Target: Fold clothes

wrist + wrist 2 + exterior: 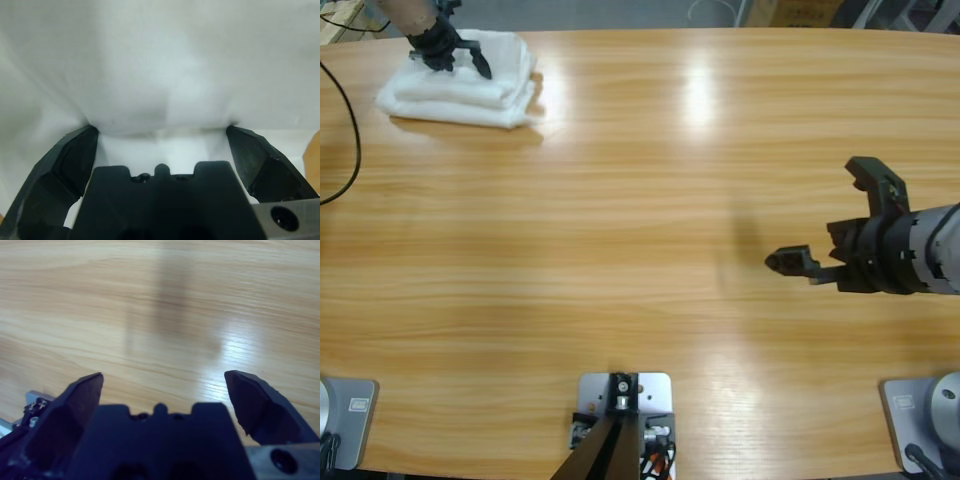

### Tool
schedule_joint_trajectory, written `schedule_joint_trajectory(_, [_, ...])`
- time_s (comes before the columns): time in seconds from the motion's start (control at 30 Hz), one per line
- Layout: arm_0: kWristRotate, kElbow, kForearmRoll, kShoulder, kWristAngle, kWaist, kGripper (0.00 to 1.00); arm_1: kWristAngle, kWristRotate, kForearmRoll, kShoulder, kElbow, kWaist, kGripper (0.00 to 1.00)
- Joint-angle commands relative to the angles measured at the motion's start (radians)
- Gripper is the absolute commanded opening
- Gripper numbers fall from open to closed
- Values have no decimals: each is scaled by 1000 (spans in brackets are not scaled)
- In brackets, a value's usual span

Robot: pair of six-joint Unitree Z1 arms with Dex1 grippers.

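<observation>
Shirt [460,85], white and already a folded bundle, lies at the far left corner of the tabletop [640,220], its long axis running roughly along the tabletop's length. The left tool [455,55] sits right on top of the shirt, over the bundle's middle; the left wrist view shows its jaws spread wide with white cloth filling the space ahead of them and pressing up to the tips. Whether the jaws actually dent the fabric or only touch it is hard to say from so close.

The right tool [830,225] hangs over bare wood well away from the shirt, toward the opposite end, jaws spread and gripping nothing; its wrist view shows only wood grain.

The coming move turns on this: the shirt lies directly under the left tool and far across from the right one, so any pinch, press or release falls to the left arm. The fold looks essentially done.
</observation>
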Motion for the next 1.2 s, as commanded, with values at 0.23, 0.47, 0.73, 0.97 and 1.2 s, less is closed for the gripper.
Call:
schedule_joint_trajectory(0.23, [-52, -449, 172, 245, -65, 63, 1000, 26, 12, -11, 37, 17, -16, 1000])
schedule_joint_trajectory(0.47, [-27, -543, 262, 102, -75, 60, 1000, 30, 10, -1, 12, 33, -12, 1000])
schedule_joint_trajectory(0.73, [-16, -328, 343, -195, -63, 110, 1000, 32, 19, 4, -59, 41, 10, 1000])
schedule_joint_trajectory(0.97, [55, 330, 153, -663, -86, 139, 1000, 40, 14, 58, -215, 38, 10, 1000])
schedule_joint_trajectory(1.2, [61, 886, 85, -1101, -252, 97, 1000, -54, -185, 268, -278, -99, 10, 1000])
